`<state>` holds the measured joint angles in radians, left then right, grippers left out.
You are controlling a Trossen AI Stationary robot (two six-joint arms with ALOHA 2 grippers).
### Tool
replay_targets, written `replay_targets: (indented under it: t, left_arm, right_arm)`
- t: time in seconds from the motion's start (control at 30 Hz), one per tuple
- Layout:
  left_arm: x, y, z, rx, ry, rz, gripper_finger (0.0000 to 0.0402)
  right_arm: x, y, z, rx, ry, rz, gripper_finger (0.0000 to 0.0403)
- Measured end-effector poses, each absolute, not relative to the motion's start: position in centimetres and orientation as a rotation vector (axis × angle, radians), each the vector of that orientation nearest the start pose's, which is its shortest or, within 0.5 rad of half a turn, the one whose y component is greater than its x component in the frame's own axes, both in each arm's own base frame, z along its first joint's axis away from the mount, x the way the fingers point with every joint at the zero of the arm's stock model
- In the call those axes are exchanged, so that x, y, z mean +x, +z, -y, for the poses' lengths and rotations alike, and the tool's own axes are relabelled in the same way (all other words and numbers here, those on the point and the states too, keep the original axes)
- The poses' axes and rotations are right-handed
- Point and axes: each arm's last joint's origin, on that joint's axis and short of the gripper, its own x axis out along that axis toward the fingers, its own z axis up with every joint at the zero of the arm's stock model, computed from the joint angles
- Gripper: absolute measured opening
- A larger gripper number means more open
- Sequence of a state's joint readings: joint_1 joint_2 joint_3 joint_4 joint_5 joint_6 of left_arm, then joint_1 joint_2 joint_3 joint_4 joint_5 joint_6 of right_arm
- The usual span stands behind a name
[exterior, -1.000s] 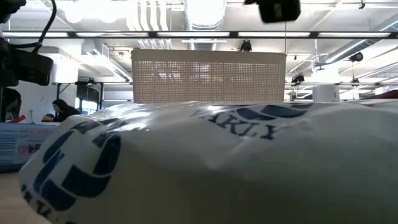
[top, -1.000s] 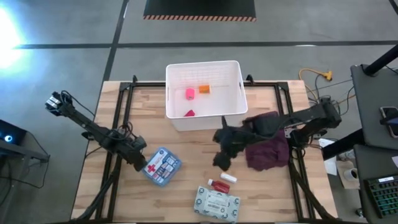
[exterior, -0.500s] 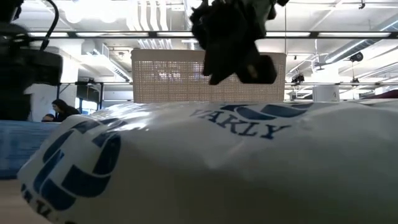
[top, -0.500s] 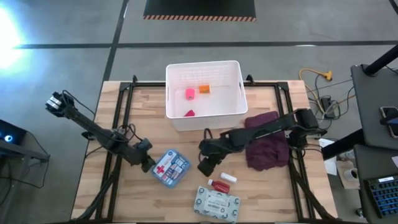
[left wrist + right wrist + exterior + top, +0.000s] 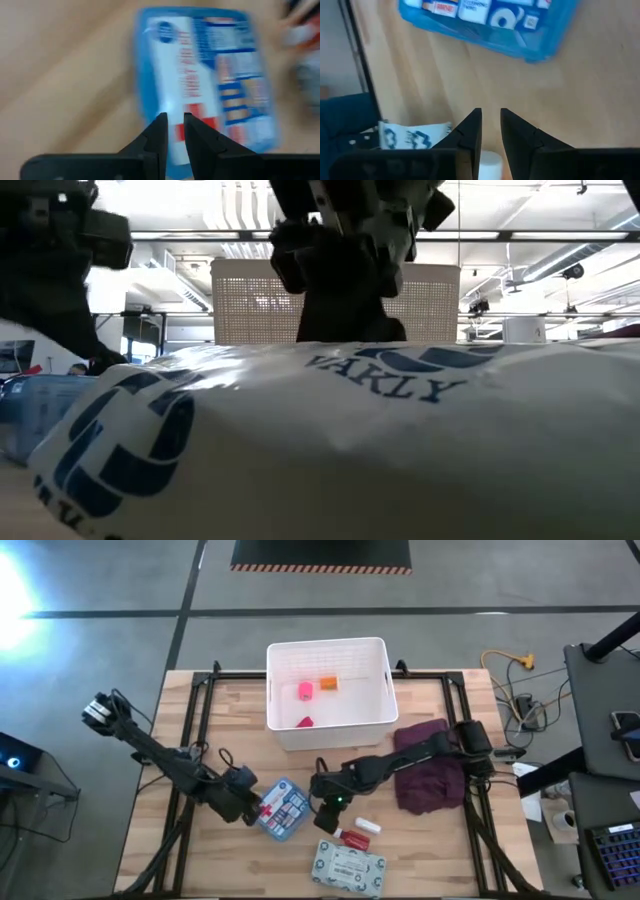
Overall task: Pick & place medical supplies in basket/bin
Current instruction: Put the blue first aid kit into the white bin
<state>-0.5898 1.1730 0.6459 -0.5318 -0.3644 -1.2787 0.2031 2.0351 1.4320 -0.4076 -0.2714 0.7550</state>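
The left gripper (image 5: 250, 808), fingers nearly closed and empty, hovers above the flat blue-white plastic pouch with red cross (image 5: 284, 808); the nearly closed right gripper (image 5: 330, 816) hovers just beside the pouch's opposite edge.

Lighting: bright, even overhead; ceiling strip lights (image 5: 330, 198) blown out in the low view. Glare: white patch on the floor (image 5: 22, 585) at 10 o'clock in the high view. Blur: left wrist view smeared, print on the blue-white pouch (image 5: 205, 80) unreadable; wipes pack (image 5: 400, 450) soft, filling the low view. Arms there show as dark silhouettes.
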Motion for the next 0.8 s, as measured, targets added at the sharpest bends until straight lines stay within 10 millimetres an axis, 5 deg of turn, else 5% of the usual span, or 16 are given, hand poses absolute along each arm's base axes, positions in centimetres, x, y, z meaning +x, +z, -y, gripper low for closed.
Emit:
replay_targets:
  t: [0.23, 0.5, 0.8]
  left_arm:
    - [17.8, 20.6, 10.5, -0.455, 0.630, -1.075, 0.0045]
    - [19.5, 20.8, 11.3, -0.623, 0.526, -0.965, 0.0088]
    - [19.5, 17.7, 11.4, -0.738, 0.420, -0.943, 0.0102]
  right_arm:
    - [42.7, 15.7, -9.4, 0.652, 0.061, -1.035, 0.0065]
    - [43.0, 14.7, -9.5, 0.621, 0.098, -1.072, 0.0139]
    - [43.2, 13.7, -9.4, 0.597, 0.054, -1.068, 0.0171]
